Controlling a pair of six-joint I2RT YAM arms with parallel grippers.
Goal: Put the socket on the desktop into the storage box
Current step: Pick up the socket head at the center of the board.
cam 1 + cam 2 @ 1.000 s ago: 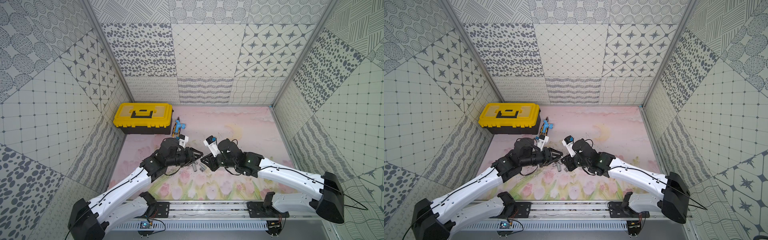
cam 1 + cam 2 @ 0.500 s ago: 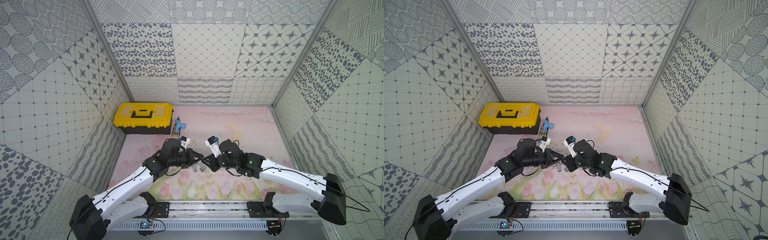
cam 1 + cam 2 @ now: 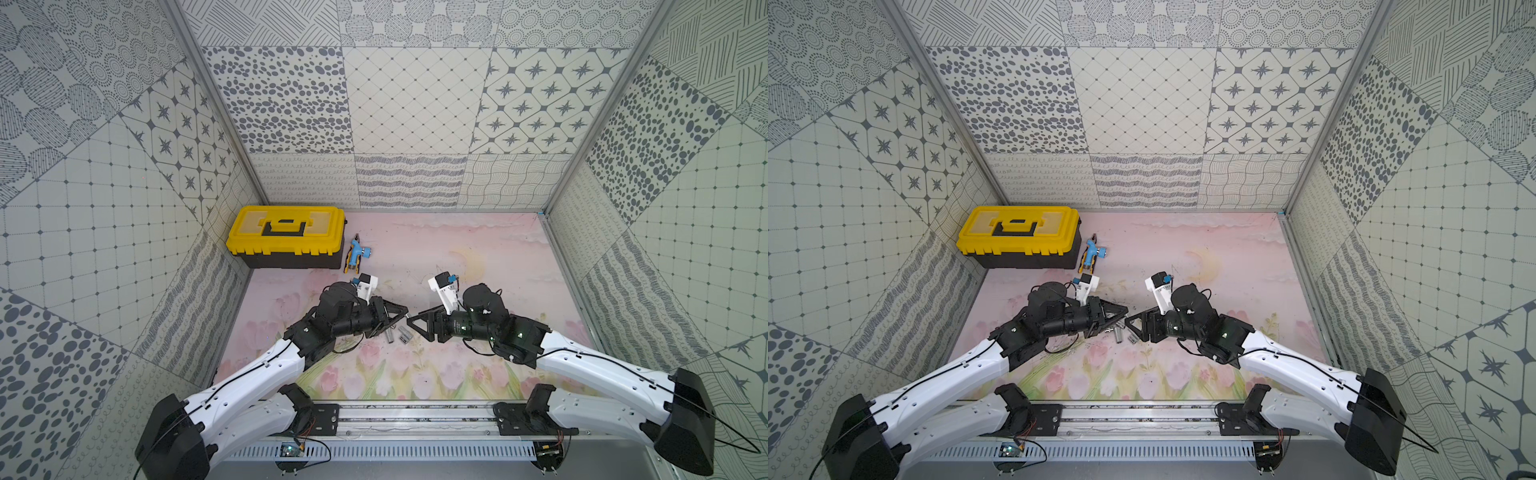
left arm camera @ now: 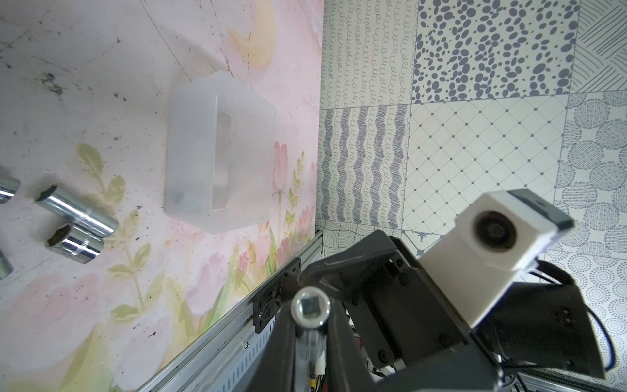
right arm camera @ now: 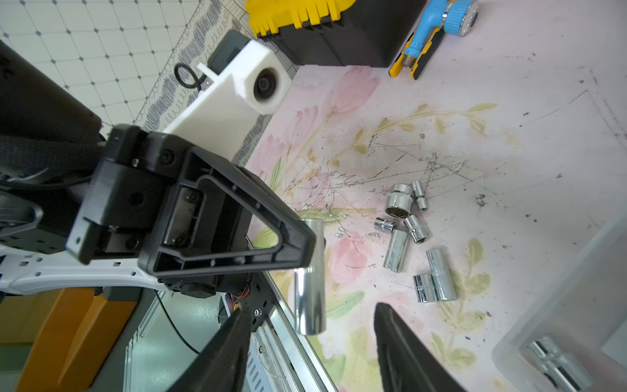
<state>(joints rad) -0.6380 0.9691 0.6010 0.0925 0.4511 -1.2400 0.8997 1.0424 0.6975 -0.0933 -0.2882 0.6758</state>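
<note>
Whereas the right gripper [image 5: 310, 310] had been narrow a second earlier, its jaws were now parted around the socket [image 5: 308, 298], which was clamped in the left gripper [image 5: 309, 242] above the desktop [image 5: 509, 118], apart from the storage box [image 5: 556, 305].

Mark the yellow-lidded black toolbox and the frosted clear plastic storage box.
Yellow-lidded black toolbox [image 3: 286, 227]: in a top view, lid handle.
Frosted clear plastic storage box [image 4: 190, 152]: left wrist view, side wall.
</note>
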